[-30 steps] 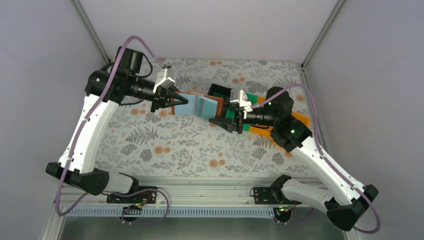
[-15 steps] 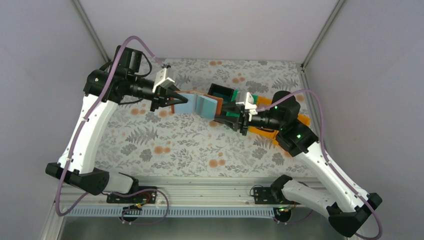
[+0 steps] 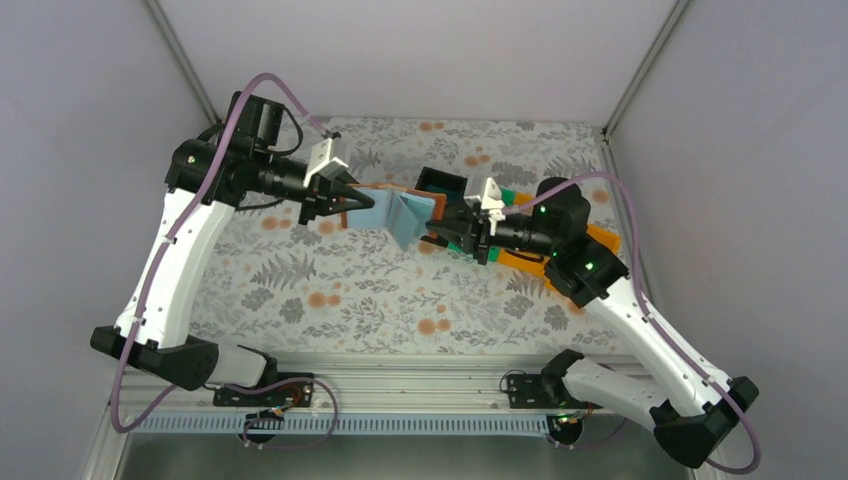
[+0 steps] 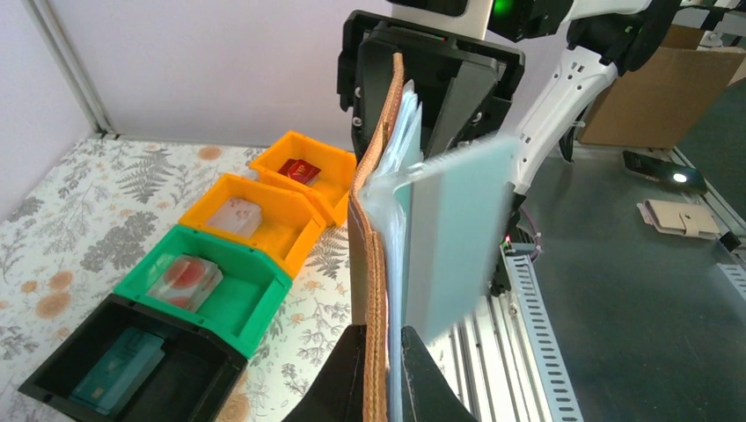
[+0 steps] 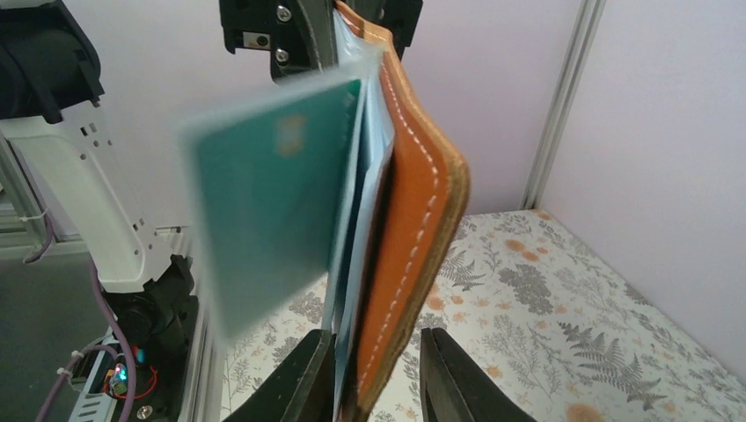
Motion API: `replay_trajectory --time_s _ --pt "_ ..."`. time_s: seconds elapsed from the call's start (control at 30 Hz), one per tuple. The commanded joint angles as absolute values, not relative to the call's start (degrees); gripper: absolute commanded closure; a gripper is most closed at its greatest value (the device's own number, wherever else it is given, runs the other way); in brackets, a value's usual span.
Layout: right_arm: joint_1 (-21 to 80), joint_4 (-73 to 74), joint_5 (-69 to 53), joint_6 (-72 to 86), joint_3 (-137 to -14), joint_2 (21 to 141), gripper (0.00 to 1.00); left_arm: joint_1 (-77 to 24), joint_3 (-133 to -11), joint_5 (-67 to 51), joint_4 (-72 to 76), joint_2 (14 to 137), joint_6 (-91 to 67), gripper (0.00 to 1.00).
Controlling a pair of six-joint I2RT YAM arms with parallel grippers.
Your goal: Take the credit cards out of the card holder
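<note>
The card holder (image 3: 400, 215), brown outside and pale blue inside, is held up in the air between my two arms, half open. My left gripper (image 3: 340, 200) is shut on its left edge; the left wrist view shows both fingers pinching the brown leather (image 4: 376, 264) at my left gripper (image 4: 384, 378). My right gripper (image 3: 447, 228) stands around the other edge (image 5: 413, 229); my right gripper (image 5: 376, 378) has one finger against the blue lining and a small gap at the leather. A teal card (image 5: 264, 185) sits in a loose, blurred inner flap, which also shows as a pale flap (image 4: 457, 237).
A row of bins lies behind the card holder: black (image 4: 53, 387) with a teal card (image 3: 440, 183), green (image 4: 255, 294) with a pale card, and two orange (image 4: 295, 220), one holding a red card (image 4: 299, 169). In the top view they lie under the right arm.
My right gripper has moved only a little at the card holder's right edge. The card holder has folded more, and its blue flap has swung out.
</note>
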State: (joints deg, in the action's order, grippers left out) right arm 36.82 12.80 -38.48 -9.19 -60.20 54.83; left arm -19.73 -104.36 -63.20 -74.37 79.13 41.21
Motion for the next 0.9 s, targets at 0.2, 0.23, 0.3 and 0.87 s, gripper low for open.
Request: replay_trajectory --time_s 0.2,0.23,0.3,0.87 --pt "36.6 7.7 -42.4 -6.5 -60.5 57.9 0.66 -20.0 -104.8 -65.4 -73.4 78.9 41.8 0.98" --pt "36.6 7.8 -42.6 -6.4 -60.8 58.4 0.65 -20.0 -104.6 -65.3 -72.8 78.9 41.1 0.98" --pt "36.6 8.2 -42.8 -6.2 -61.2 59.0 0.64 -19.9 -104.1 -64.6 -71.5 78.9 39.6 0.97" --pt "36.7 13.8 -41.5 -6.4 -59.7 56.6 0.43 -19.8 -103.5 -59.9 -65.5 79.1 30.5 0.98"
